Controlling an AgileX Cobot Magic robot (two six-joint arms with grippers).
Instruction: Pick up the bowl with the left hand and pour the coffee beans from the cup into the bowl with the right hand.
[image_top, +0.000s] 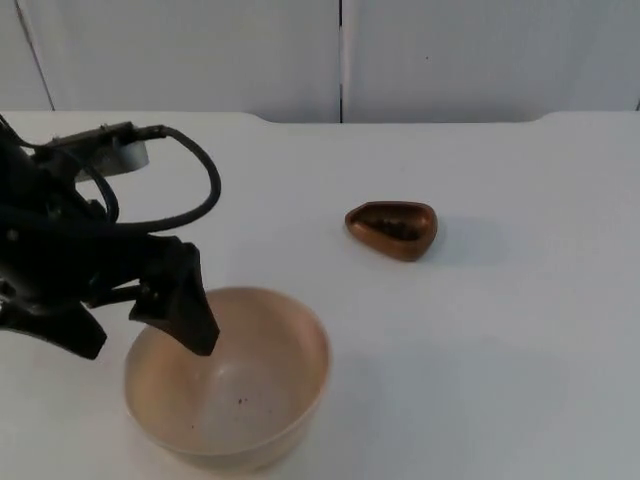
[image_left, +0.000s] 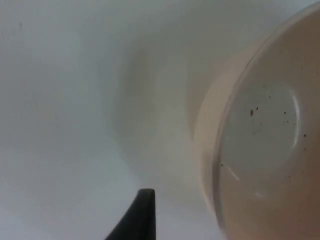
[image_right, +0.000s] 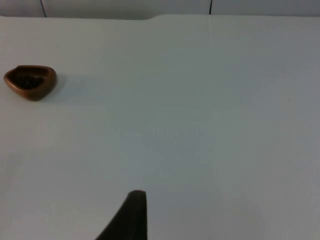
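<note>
A beige bowl (image_top: 228, 385) stands at the table's front left, with only a few dark specks on its bottom (image_left: 265, 130). My left gripper (image_top: 145, 340) is open at the bowl's left rim: one finger (image_top: 190, 310) reaches over the inside and the other (image_top: 80, 335) stays outside. A small brown cup (image_top: 392, 229) with dark coffee beans in it sits near the middle of the table. My right gripper (image_right: 134, 215) waits above bare table, well away from the cup (image_right: 30, 82).
The white table (image_top: 500, 330) ends at the grey partition wall (image_top: 450, 50) behind. Nothing else lies between the bowl and the cup.
</note>
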